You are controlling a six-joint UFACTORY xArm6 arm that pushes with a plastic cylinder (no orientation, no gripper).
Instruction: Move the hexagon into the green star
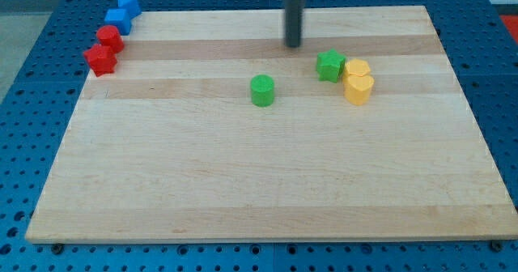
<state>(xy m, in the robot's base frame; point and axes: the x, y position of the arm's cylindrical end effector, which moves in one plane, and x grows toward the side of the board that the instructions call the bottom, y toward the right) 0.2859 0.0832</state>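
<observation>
Right now my tip (292,45) sits toward the view's top, a little right of centre, with the dark rod rising straight out of the frame above it. This end effector is a bare rod, so it has nothing to spread or pinch, and it touches no block. Nearest to it is the green star (329,65), down and to the view's right, close but apart from my tip. Just beside the star's right side sit two yellow blocks: the upper yellow block (357,68) looks to be touching the star, and the lower yellow block (358,88) is pressed against the upper one (which of them is the hexagon I cannot tell from this view). A green cylinder (262,90) stands alone below and left of my tip, well apart from the star. Far off at the top-left corner of the wooden surface (243,183), two blue blocks (122,13) and two red blocks (104,49) line the edge.
</observation>
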